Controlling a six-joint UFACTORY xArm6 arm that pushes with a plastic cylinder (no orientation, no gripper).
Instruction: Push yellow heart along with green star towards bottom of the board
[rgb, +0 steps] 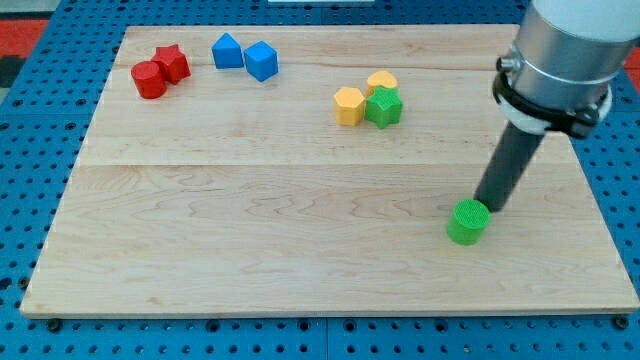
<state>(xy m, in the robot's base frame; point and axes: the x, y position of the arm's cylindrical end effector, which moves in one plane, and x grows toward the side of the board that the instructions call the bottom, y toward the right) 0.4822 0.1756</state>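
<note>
The green star lies in the upper middle-right of the board. The yellow heart sits just above it, touching it. A yellow hexagon block touches the star's left side. My tip is on the board well below and to the right of this cluster. It stands right at the upper right edge of a green cylinder. I cannot tell whether it touches the cylinder.
A red cylinder and a red star lie together at the top left. Two blue blocks lie to their right. The wooden board sits on a blue pegboard.
</note>
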